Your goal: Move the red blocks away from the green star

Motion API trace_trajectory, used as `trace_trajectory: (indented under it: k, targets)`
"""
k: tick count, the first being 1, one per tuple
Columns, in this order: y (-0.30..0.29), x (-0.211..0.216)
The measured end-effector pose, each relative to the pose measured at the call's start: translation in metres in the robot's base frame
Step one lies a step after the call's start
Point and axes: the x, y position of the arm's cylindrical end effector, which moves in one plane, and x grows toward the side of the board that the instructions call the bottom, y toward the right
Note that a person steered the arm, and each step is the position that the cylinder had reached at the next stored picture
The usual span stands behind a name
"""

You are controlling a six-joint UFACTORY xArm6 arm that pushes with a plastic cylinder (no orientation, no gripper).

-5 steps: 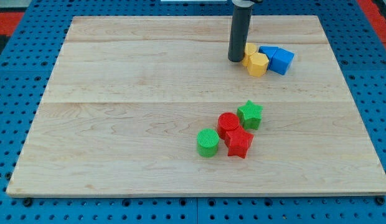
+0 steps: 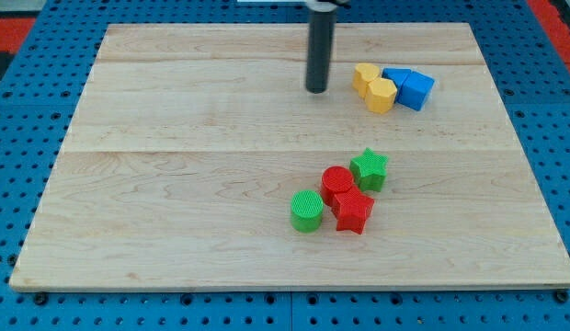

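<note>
Red blocks (image 2: 346, 197) touch green star (image 2: 369, 169); tool (image 2: 316, 90) well apart.

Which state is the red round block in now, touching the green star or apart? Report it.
Touching. The red round block sits against the green star with no wood showing between them.

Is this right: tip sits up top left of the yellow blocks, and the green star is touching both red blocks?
Yes. In the camera view the green star touches both the red cylinder and the red star just below it. The rest holds: my tip sits near the view's top, left of the yellow blocks.
</note>
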Motion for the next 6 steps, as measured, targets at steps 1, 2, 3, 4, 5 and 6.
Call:
trace_trajectory:
  k: [1, 2, 3, 4, 5, 6]
  targets:
    - [0.009, 0.060]
    - [0.028, 0.100]
    - [0.019, 0.116]
    - [0.045, 0.169]
    - [0.070, 0.174]
    - [0.046, 0.151]
